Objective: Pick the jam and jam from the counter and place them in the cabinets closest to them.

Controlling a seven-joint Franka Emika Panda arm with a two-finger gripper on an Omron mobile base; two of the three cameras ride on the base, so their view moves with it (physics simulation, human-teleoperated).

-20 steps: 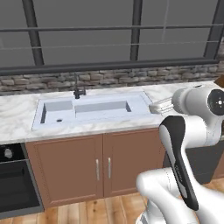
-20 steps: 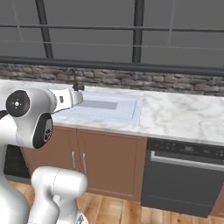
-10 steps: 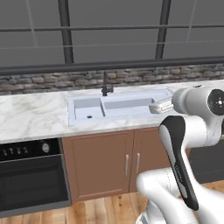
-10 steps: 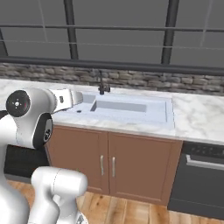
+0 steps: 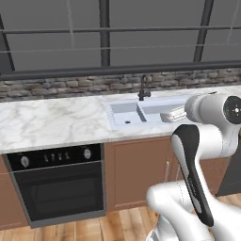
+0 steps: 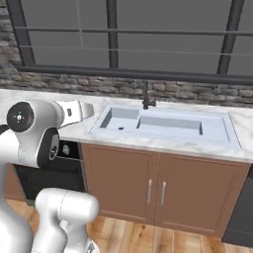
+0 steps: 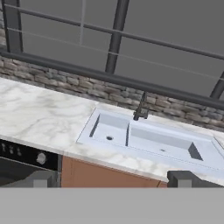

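**Even, flat light across a rendered kitchen**

The scene is lit softly and evenly, with no single visible source. The marble counter point(image 5: 56, 122) reads bright, nearly washed out in its palest patches. The window point(image 7: 131, 30) above is a dull grey and throws no glare. Shadows are faint: a soft darkening inside the sink point(image 6: 163, 126) basins and under the counter's lip. Edges look slightly soft and pixelated, most of all the stone backsplash point(image 5: 70, 87). Straight lines stay straight toward the borders.
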